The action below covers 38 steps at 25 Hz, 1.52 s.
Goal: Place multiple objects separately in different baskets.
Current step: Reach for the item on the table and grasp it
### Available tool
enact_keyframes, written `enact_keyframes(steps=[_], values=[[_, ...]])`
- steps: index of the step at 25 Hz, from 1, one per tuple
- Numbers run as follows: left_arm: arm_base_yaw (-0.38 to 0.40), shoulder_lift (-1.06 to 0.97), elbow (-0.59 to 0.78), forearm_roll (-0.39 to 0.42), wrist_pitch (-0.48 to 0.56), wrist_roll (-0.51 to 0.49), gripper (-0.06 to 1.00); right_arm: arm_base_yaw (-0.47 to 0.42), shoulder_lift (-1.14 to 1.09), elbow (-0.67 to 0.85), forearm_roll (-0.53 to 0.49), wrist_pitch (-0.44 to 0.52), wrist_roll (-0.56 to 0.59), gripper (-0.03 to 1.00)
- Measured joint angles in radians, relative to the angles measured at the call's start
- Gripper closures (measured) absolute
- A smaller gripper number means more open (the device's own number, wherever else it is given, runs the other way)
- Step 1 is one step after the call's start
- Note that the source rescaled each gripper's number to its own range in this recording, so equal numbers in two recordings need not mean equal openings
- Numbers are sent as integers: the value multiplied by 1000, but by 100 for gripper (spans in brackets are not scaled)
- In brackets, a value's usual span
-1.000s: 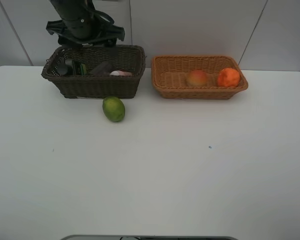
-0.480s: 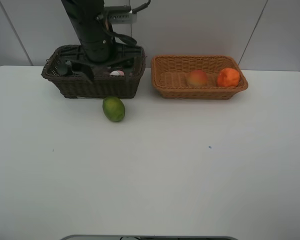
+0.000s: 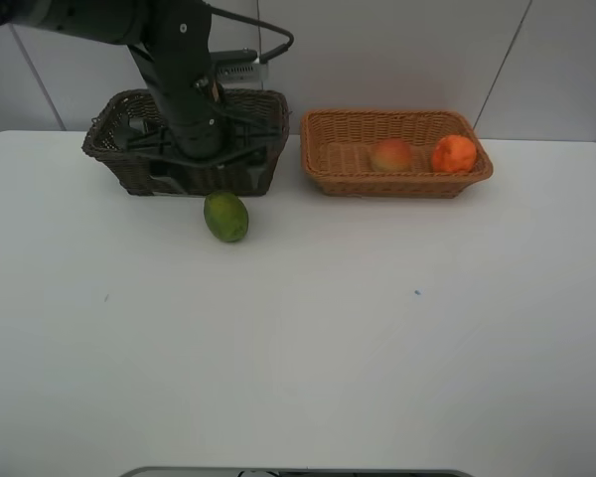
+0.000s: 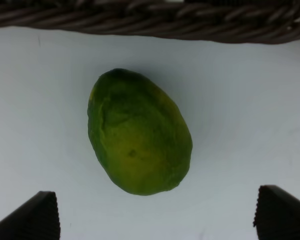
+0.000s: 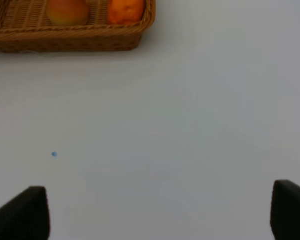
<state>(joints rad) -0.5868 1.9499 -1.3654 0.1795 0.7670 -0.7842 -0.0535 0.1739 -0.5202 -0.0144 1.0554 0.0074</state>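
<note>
I work over a plain white table backed by a pale panelled wall. My left gripper hangs with its fingers spread wide and empty, the green citrus lying on the table just ahead between them, untouched, and the dark brown wicker basket just beyond it. My right gripper is likewise spread and empty above bare table, well short of the orange-tan basket holding the peach-like fruit and the orange.
</note>
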Motion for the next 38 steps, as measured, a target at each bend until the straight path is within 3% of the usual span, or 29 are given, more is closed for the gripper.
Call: enact_keyframes(steps=[11, 18, 27, 38], values=[[3, 80, 2, 6, -72, -31, -5, 0, 0, 0, 0, 0, 0, 6], [2, 87, 2, 75, -74, -62, -5, 0, 0, 0, 0, 0, 0, 6], [-11, 89, 100, 110, -182, -77, -5, 0, 0, 0, 0, 0, 0, 6], [-7, 108, 106, 173, -247, -148, -5, 0, 0, 0, 0, 0, 0, 6]])
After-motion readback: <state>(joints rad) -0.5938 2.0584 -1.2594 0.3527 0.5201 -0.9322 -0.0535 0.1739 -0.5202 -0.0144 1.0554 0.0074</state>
